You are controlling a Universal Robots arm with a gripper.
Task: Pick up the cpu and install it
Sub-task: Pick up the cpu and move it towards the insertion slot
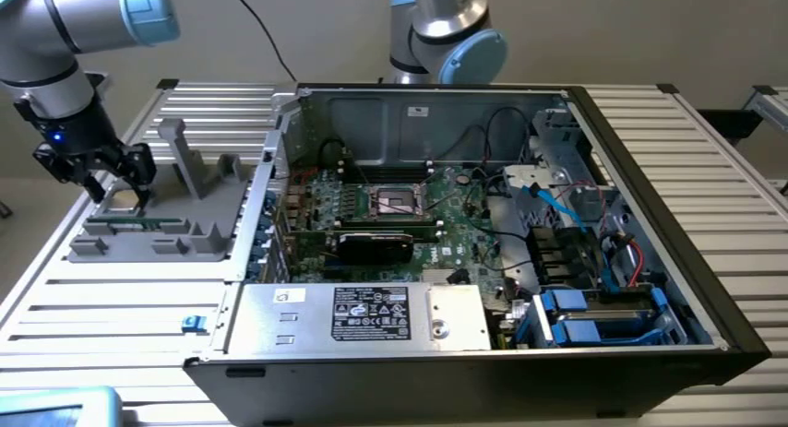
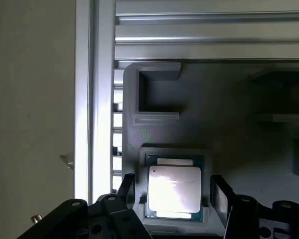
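At the exterior view's left | gripper (image 1: 118,185) spread wide astride the cpu (image 2: 174,188), seated in a grey fixture (image 1: 161,238) | step: pick-up, chip unheld | grasp likely needs even closing on its edges

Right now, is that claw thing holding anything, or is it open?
Gripper: open, holding nothing, its fingers on either side of the cpu, which lies in the grey holder.

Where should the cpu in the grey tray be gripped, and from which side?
Probably by its two opposite thin edges, from straight above. The cpu lies flat, metal top up, in a recess of the grey tray, so its sides are the only hold. The gripper has open fingers flanking it.
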